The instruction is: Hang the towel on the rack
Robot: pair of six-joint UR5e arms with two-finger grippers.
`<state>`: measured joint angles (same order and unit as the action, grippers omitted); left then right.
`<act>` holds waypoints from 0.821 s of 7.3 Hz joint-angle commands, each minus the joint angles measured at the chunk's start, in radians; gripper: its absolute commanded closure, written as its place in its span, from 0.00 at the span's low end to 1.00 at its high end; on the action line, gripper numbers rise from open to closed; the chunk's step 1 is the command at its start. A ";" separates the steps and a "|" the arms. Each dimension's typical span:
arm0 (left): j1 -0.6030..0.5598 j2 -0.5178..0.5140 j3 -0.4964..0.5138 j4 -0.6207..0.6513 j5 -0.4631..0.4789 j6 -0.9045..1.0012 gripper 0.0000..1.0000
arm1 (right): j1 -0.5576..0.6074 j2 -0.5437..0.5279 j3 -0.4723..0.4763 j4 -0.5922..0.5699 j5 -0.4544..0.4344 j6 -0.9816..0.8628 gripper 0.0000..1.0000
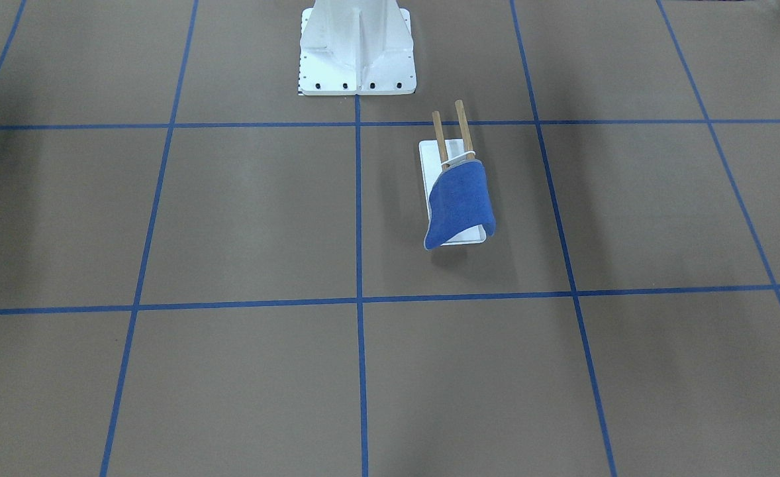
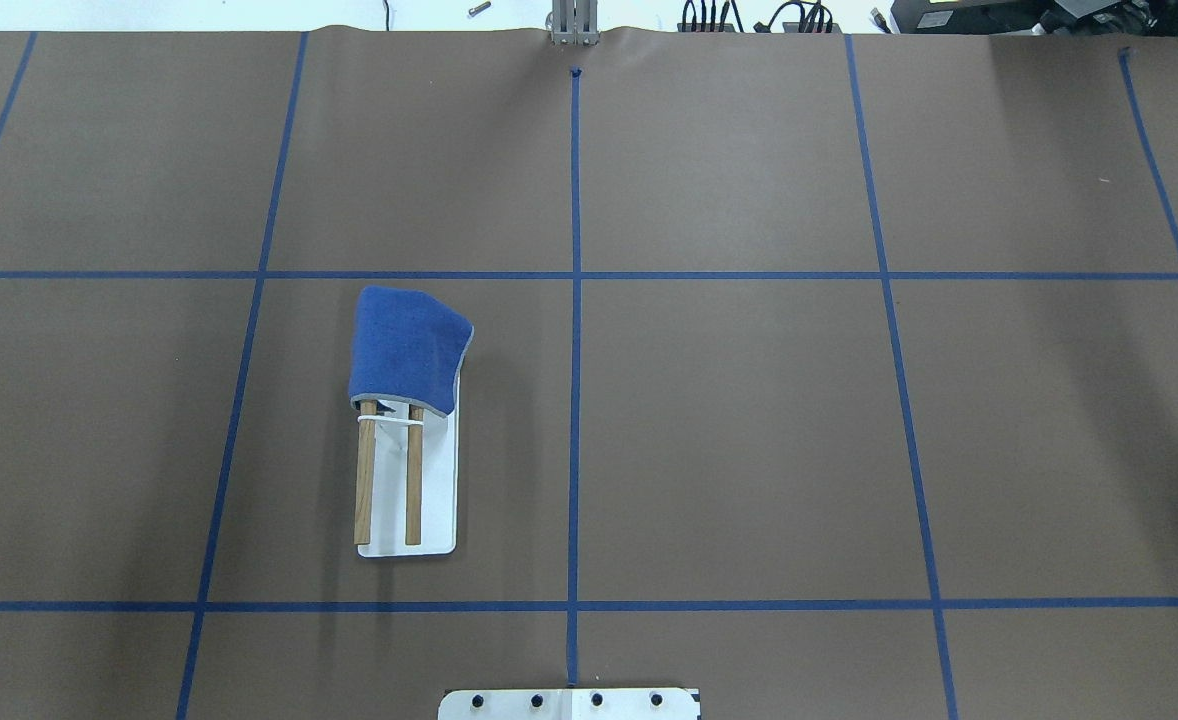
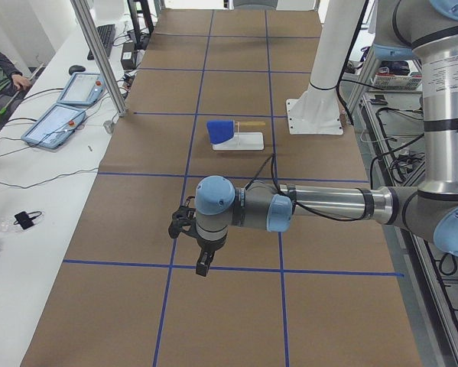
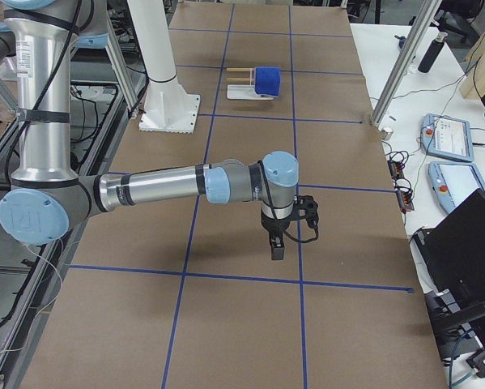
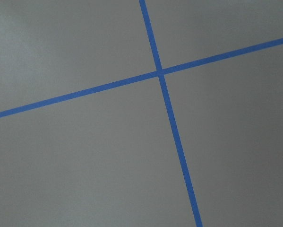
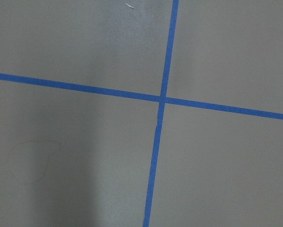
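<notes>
The towel is hanging over the two wooden dowels of the rack. It is covering the dowel ends that point toward the operators' edge of the worktop and drooping down on both sides. The dowel halves nearer the robot's edge are lying bare, with a thin white band looping round them just beside the towel's pale hem. The rack is sitting on the robot's left half of the worktop, about midway between the robot's edge and the operators' edge, close to the centre tape line.

The left gripper is hovering over the worktop's left end, pointing down, well apart from the rack. The right gripper is doing likewise over the right end. Each is showing only in a side view, so I cannot tell whether its fingers are apart or together; neither seems to be carrying anything. Both wrist cameras are looking at brown paper and crossing blue tape.
</notes>
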<state>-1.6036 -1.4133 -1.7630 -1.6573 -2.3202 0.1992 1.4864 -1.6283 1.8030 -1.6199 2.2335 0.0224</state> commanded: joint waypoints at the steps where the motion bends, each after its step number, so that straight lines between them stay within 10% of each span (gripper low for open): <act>1: -0.001 0.001 -0.003 -0.004 0.002 -0.004 0.02 | 0.000 0.001 0.001 0.000 -0.002 0.001 0.00; 6: -0.001 0.001 0.002 -0.006 0.002 -0.004 0.02 | 0.000 -0.001 -0.005 0.002 0.023 0.001 0.00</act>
<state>-1.6036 -1.4137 -1.7623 -1.6617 -2.3185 0.1948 1.4864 -1.6290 1.8020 -1.6196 2.2524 0.0230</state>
